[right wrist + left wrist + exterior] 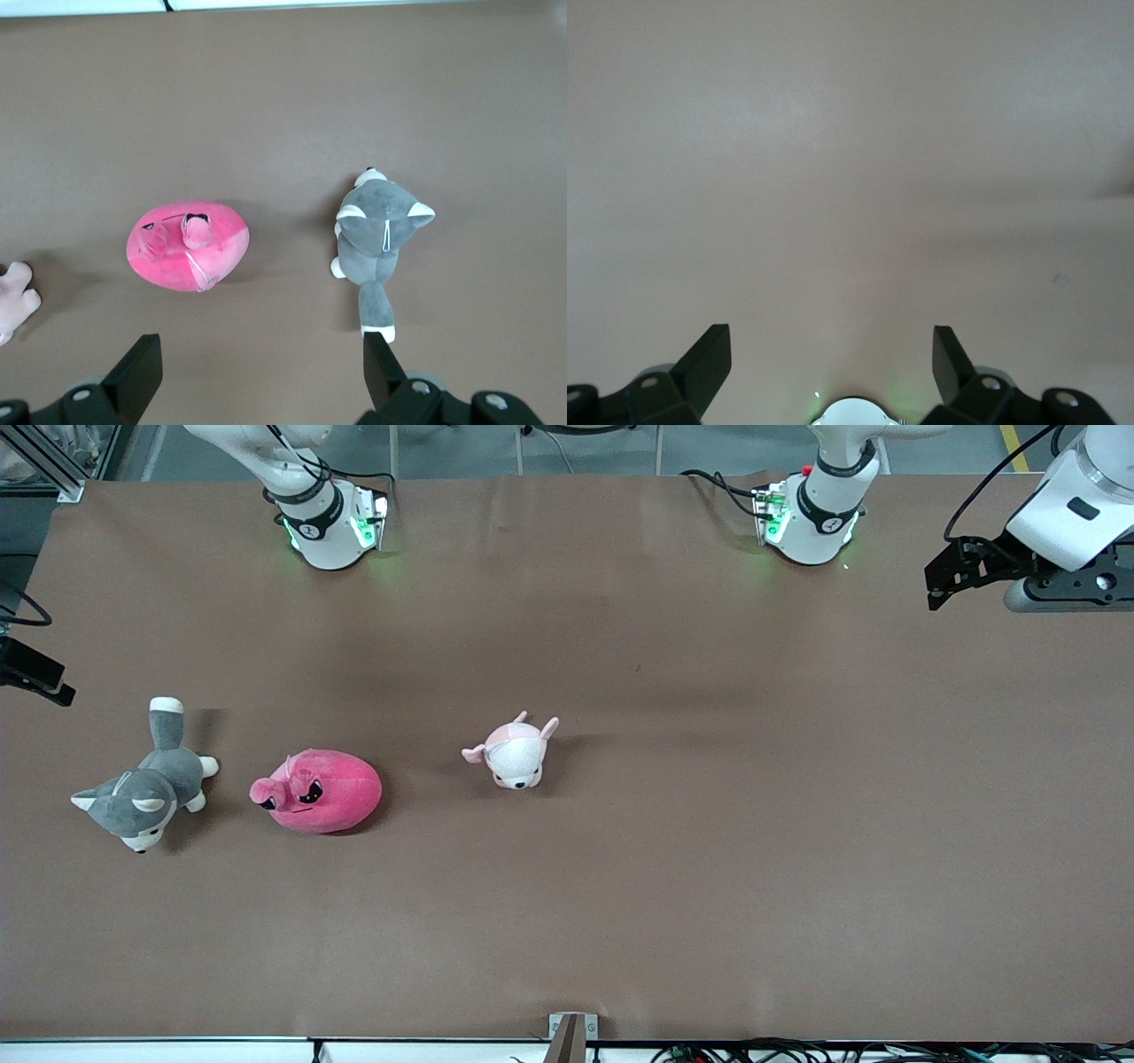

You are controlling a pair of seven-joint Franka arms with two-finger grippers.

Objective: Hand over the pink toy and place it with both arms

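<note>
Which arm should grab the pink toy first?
Right. Its open right gripper looks down at the pink toy, at its end of the table. The left gripper waits over the other end.

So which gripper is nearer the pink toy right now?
Right. The right gripper is above the table close by the pink toy; the left gripper hangs up at the left arm's end of the table.

The pink toy (319, 790) (189, 246) was a large, round, hot-pink plush blob with a lighter pink patch and dark angry eyes. It lay on the brown table (709, 824), toward the right arm's end, its face turned toward that end. It rested free, with nothing gripping it, and cast a small shadow beside itself on the table.
</note>
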